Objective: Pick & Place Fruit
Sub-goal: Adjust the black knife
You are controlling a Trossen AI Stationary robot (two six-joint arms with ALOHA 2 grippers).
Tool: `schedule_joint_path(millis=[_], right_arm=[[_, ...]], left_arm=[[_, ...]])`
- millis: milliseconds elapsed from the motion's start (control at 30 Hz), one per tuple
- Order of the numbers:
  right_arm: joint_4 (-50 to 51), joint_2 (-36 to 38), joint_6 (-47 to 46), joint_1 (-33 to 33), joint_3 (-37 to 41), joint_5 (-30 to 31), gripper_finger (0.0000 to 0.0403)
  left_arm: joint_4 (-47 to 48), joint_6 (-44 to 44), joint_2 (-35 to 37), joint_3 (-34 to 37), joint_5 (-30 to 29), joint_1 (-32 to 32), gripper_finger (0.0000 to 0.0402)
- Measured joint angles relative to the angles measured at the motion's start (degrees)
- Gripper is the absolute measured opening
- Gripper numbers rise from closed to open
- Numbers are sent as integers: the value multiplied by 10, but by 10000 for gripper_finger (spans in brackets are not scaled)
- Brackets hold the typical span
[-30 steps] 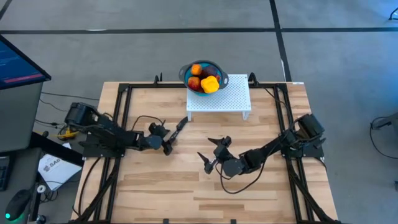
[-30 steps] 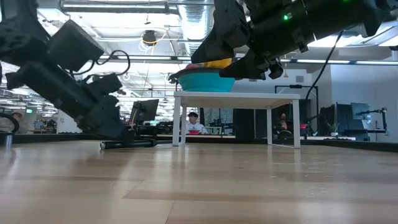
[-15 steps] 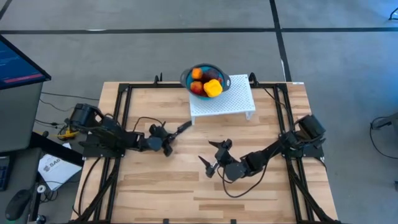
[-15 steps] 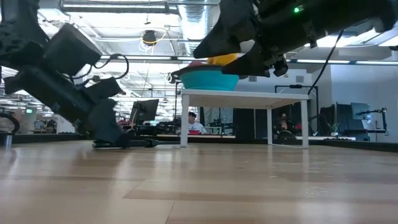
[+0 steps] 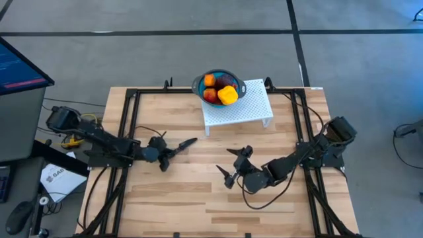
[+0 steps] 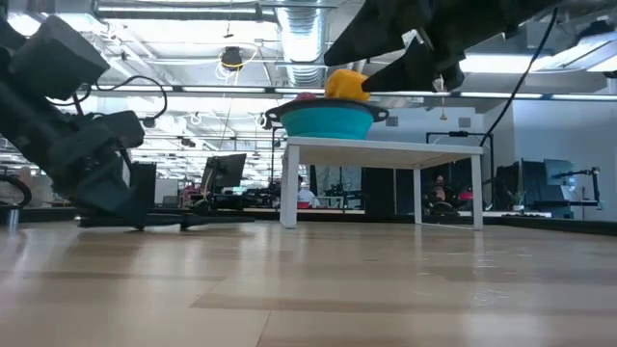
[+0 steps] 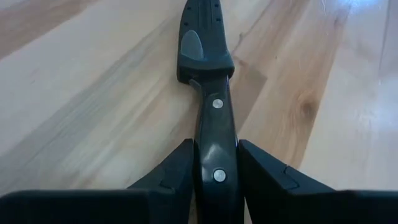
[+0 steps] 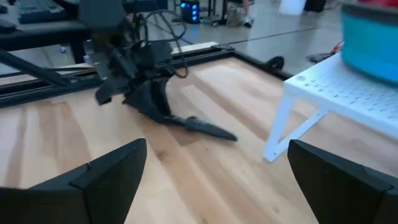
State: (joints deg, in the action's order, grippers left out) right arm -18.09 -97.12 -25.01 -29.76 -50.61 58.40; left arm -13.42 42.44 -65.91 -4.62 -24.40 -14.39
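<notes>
A pale wood-grain counter (image 5: pixel 198 198), its planks striped in lighter and darker tan, fills the lower centre of the overhead frame, edged by black rails. At upper centre, a blue bowl (image 5: pixel 200 88) with a grey rim holds the fruit (image 5: pixel 220 89): orange, red, dark purple and one bright yellow piece. Beneath it stands a white stand (image 5: pixel 244 109) dotted with small holes. Both arms are black, as is the knife (image 7: pixel 211 118), whose glossy handle carries two silver rivets between the left gripper's black fingers (image 7: pixel 177 169). Around the counter, the floor (image 5: pixel 132 59) is grey, crossed by dark lines.
</notes>
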Motion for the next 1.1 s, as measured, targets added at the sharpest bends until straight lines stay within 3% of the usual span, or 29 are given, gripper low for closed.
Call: schedule_joint_path(millis=[133, 233, 433, 600, 833, 1100], right_arm=[[16, -11, -35, 23, 0, -51, 383], [12, -33, -34, 56, 0, -53, 376], [-70, -73, 62, 129, 0, -61, 322], [-126, -86, 172, 162, -22, -73, 218], [-96, -87, 234, 187, -49, -88, 23], [-75, -87, 206, 206, -54, -91, 30]], left_arm=[[22, -4, 35, 3, 27, -11, 100], [22, -33, 50, 4, 56, -38, 100], [15, -55, 54, 4, 54, -82, 100], [9, -49, 54, 4, 37, -92, 100], [3, -52, 55, 4, 33, -92, 104], [1, -58, 55, 4, 31, -91, 126]])
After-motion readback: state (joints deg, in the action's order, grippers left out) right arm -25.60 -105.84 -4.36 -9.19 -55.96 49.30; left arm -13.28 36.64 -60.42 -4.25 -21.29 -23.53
